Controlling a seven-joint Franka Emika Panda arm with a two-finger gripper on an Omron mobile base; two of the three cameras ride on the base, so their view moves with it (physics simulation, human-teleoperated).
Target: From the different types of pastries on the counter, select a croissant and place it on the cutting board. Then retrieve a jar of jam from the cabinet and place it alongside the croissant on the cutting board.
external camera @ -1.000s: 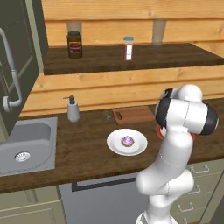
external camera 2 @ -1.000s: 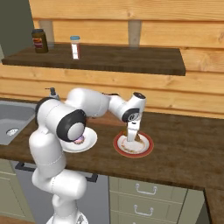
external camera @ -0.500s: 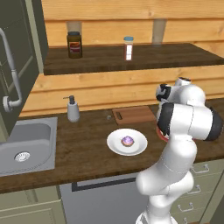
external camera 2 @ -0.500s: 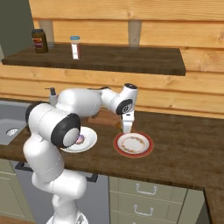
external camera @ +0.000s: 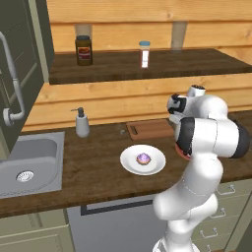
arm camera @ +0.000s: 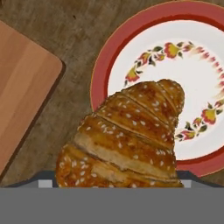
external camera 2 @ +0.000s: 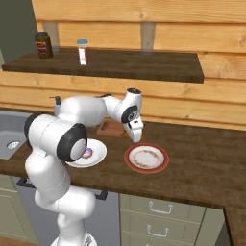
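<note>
My gripper (external camera 2: 136, 136) is shut on the golden-brown croissant (arm camera: 127, 135) and holds it just above the counter (arm camera: 74, 26), over the left rim of the red-rimmed plate (arm camera: 192, 87). That plate (external camera 2: 146, 157) lies bare. The reddish-brown cutting board (arm camera: 22, 92) is a short way to the left of the croissant in the hand view. In the left base view the board (external camera: 150, 129) lies behind the white plate (external camera: 129, 166) carrying the purple cupcake (external camera: 143, 158). The grey-green cabinet (external camera: 24, 54) stands at the far left. The jar of jam is on the open wooden shelf.
On the open wooden shelf (external camera: 197, 61) stand a dark labelled jar (external camera: 84, 50) and a blue-capped shaker (external camera: 144, 54). A soap dispenser (external camera: 82, 123) and a sink (external camera: 29, 160) are at the left. Drawers (external camera 2: 163, 209) sit under the counter.
The gripper has risen from the red-rimmed plate with the croissant in it and moved left toward the cutting board. The plate is left bare.
</note>
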